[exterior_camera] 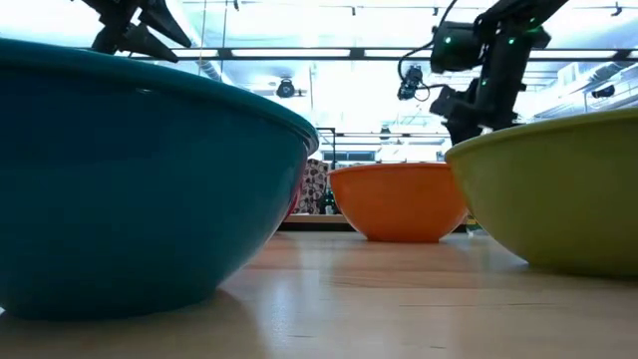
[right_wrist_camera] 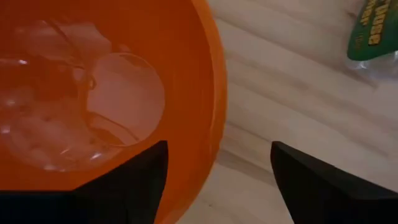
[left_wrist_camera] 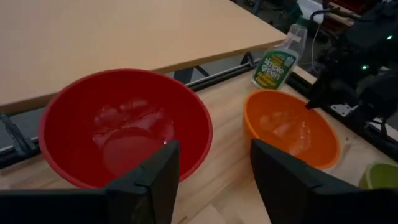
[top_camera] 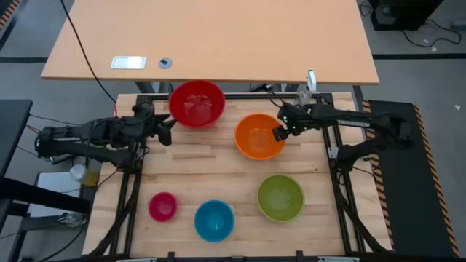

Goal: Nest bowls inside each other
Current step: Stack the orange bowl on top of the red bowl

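Note:
Five bowls stand upright on their bases on the wooden table. The red bowl [top_camera: 196,103] is at the far edge and the orange bowl [top_camera: 260,136] is right of it. The green bowl [top_camera: 280,197], blue bowl [top_camera: 214,220] and pink bowl [top_camera: 162,207] line the near side. My left gripper [left_wrist_camera: 214,152] hovers open just left of the red bowl [left_wrist_camera: 124,127], holding nothing. My right gripper [right_wrist_camera: 217,149] is open above the orange bowl's right rim [right_wrist_camera: 214,93]. One of its fingers is over the bowl's inside and the other over the table outside, clear of the rim.
A green-labelled spray bottle [left_wrist_camera: 273,62] stands at the far right corner, behind the orange bowl. A second, larger light-wood tabletop [top_camera: 211,36] lies beyond the far edge. Black frame rails [top_camera: 342,211] run along the table's sides. Bare wood lies in the table's middle.

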Tool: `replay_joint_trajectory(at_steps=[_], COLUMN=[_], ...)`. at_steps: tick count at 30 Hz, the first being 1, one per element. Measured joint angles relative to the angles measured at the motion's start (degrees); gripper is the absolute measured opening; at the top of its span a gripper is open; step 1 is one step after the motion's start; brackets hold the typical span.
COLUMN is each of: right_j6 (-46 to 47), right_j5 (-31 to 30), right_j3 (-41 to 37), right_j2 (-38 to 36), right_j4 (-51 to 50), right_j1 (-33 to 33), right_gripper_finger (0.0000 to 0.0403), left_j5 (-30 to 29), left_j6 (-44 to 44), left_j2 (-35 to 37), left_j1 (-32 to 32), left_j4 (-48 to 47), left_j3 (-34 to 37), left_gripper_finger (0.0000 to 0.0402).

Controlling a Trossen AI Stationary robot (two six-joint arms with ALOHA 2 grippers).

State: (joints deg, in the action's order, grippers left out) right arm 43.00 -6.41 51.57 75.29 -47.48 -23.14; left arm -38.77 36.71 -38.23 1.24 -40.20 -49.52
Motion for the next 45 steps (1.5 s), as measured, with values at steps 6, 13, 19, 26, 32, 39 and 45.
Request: replay_joint_trajectory(at_steps=[6,13,19,26,32,39,45], right_j6=[-2.39,-3.52,-2.89,3.83,10.92,4.88,-3.99], right_j5=[0.83,3.90,7.75,12.00,11.07,7.16,4.58], right_j3=[0.04,0.03,-0.08,-0.11,1.65,20.30,40.60], right_j2=[5.17,9.71,8.28,4.26,5.58,17.71,33.03], right_j4=[2.22,5.10,9.68,25.03,44.05,39.74,32.61], right_j1=[-0.01,0.01,-0.09,-0.94,1.36,0.98,-1.36], right_gripper_finger=[0.0229,0.0073,0.0019,0.0029,0.0016,0.0019,0.0020], left_j5=[0.11,2.44,3.28,3.23,3.08,3.08,6.08], left_j6=[0.04,0.79,3.68,3.24,2.62,2.57,3.02], left_j2=[-0.03,-0.02,0.42,0.96,0.74,0.74,0.74], left_j1=[0.04,0.04,0.06,0.06,0.06,0.10,0.28], left_j4=[-1.24,-1.88,-1.33,2.20,2.32,3.53,4.04], left_j3=[0.00,0.00,0.00,-0.04,-0.04,-0.04,-0.04], left_gripper_finger=[0.0201,0.0201,0.0201,0.0201,0.0201,0.0201,0.0201])
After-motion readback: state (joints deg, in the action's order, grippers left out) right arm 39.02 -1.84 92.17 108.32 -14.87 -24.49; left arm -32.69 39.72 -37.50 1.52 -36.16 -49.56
